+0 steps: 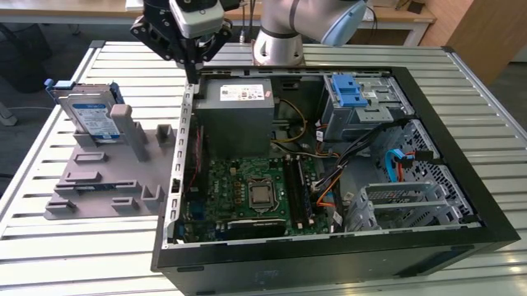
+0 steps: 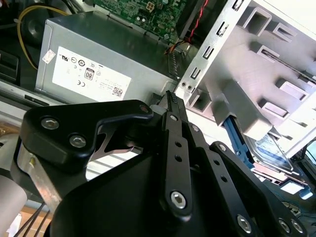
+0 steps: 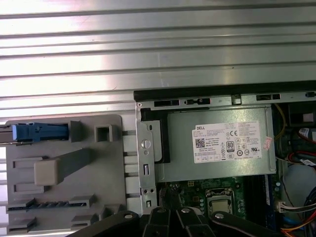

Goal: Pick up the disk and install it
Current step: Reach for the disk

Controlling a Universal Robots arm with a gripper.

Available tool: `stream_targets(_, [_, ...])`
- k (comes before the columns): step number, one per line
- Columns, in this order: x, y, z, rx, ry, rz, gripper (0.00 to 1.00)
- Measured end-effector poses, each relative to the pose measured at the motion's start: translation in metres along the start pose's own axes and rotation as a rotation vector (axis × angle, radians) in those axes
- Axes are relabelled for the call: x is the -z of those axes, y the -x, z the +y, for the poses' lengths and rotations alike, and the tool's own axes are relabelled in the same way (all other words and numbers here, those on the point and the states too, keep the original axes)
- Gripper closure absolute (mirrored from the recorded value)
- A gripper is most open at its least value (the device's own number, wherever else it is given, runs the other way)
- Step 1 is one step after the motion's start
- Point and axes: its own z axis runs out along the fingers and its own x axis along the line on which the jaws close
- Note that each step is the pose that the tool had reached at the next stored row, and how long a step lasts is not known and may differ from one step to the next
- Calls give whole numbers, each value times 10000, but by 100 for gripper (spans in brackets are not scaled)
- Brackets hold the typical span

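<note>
The disk (image 1: 91, 117) stands on edge in the grey fixture (image 1: 107, 179) on the table, at the exterior view's left; its blue-and-white label and blue rail frame show. In the first wrist view the disk (image 3: 39, 132) appears as a blue strip at the fixture's edge, and in the second wrist view the disk (image 2: 269, 148) sits behind the fixture's posts. My gripper (image 1: 192, 69) hangs above the back left corner of the open computer case (image 1: 461, 240), to the right of the disk and apart from it. The fingertips (image 2: 171, 96) are pressed together with nothing between them.
Inside the case sit a grey power supply box (image 1: 239, 111) with a white sticker, the motherboard (image 1: 255, 191), a drive bay with a blue latch (image 1: 350, 92), loose cables and a metal drive cage (image 1: 408, 203). The slatted metal table (image 1: 82, 259) surrounds case and fixture.
</note>
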Motion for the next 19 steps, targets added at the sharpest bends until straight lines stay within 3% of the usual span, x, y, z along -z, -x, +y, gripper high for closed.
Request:
stream_targets(13, [-6, -31, -3, 0, 0, 0, 89])
stream_targets(14, [-26, -92, -8, 0, 0, 0, 89])
stream_targets(15, [-35, -107, -10, 0, 0, 0, 89])
stream_targets(19, [-35, -111, -10, 0, 0, 0, 89])
